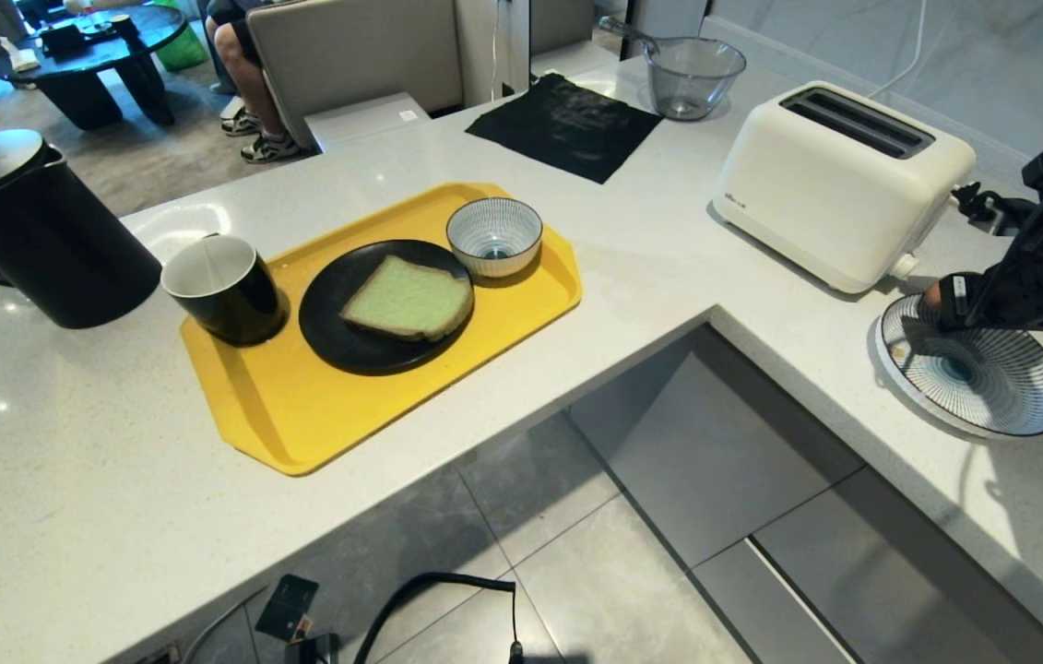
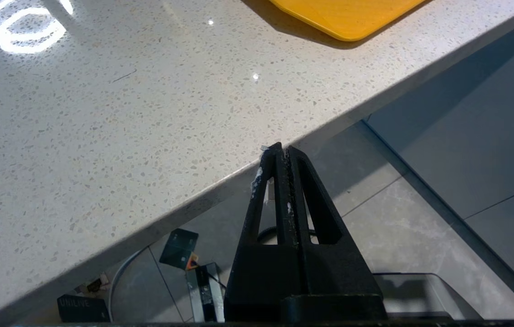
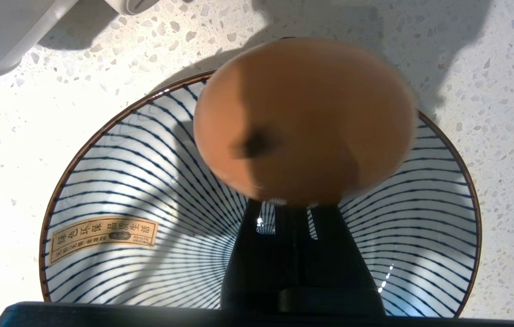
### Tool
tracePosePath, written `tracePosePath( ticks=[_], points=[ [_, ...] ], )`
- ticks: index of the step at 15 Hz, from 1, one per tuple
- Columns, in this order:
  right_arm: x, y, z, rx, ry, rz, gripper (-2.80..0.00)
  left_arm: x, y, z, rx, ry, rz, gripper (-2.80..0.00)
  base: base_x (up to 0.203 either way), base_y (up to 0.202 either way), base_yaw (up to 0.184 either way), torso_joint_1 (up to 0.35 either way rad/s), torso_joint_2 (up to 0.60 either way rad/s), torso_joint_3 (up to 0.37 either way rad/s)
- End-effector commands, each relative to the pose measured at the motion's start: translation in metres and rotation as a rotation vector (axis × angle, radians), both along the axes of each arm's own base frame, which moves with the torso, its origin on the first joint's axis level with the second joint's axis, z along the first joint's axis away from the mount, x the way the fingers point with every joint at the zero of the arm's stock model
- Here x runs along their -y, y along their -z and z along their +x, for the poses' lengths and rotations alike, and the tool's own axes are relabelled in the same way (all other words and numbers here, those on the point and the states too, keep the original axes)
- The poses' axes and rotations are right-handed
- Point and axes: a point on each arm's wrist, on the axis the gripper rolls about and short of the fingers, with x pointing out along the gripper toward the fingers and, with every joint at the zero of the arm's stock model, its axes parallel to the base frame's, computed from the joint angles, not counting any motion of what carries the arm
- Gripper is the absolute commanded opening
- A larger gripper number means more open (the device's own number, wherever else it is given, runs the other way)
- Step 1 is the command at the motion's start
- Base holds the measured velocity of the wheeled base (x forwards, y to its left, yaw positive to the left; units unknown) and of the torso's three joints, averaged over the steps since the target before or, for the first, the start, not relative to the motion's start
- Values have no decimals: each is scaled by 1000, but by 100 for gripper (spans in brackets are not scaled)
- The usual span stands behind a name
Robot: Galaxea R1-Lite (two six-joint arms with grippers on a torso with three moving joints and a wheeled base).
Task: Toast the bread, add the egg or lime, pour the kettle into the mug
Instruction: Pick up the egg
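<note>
Two striped dishes sit on the speckled pale counter (image 1: 632, 277): a small bowl (image 1: 494, 236), blue-and-white and holding nothing visible, on the yellow tray (image 1: 300, 415) at centre frame, and a wide shallow plate (image 1: 991, 387) at the right edge. On the tray a round black plate (image 1: 327, 323) carries the bread (image 1: 408, 300) — a thick square slice, pale green crumb, tan crust — and the glossy black mug (image 1: 224, 288), white inside, stands at the tray's left end. A matte black cylindrical kettle (image 1: 32, 235) stands at far left, off the tray. A boxy white toaster (image 1: 839, 180) sits upper right, a clear glass bowl (image 1: 694, 76) above centre. The right gripper (image 1: 931, 309) reaches low over the striped plate's rim, wrist angled down, jaws closed on the egg (image 3: 304, 120) — smooth, brownish-pink, one dark mark. The left gripper (image 2: 281, 152) hangs past the counter edge, jaws pressed together on nothing.
</note>
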Motion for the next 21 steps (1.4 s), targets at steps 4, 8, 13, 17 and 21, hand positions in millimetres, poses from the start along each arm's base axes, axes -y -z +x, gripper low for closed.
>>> tracePosePath(
  ticks=[4,8,13,17,21],
  points=[
    [10,-1,-5,-4,25,0,-280,0,4,1,-13,-1,0,-280,0,0,0,0,0,0],
    [20,-4,-16,-12,49,-7,-280,0,4,1,-13,-1,0,-280,0,0,0,0,0,0],
    [20,-19,-27,25,57,-19,-280,0,4,1,-13,-1,0,-280,0,0,0,0,0,0],
    [19,-37,-45,67,68,-28,-280,0,4,1,-13,-1,0,-280,0,0,0,0,0,0],
    [8,-37,-42,72,44,-22,-280,0,4,1,-13,-1,0,-280,0,0,0,0,0,0]
  ],
)
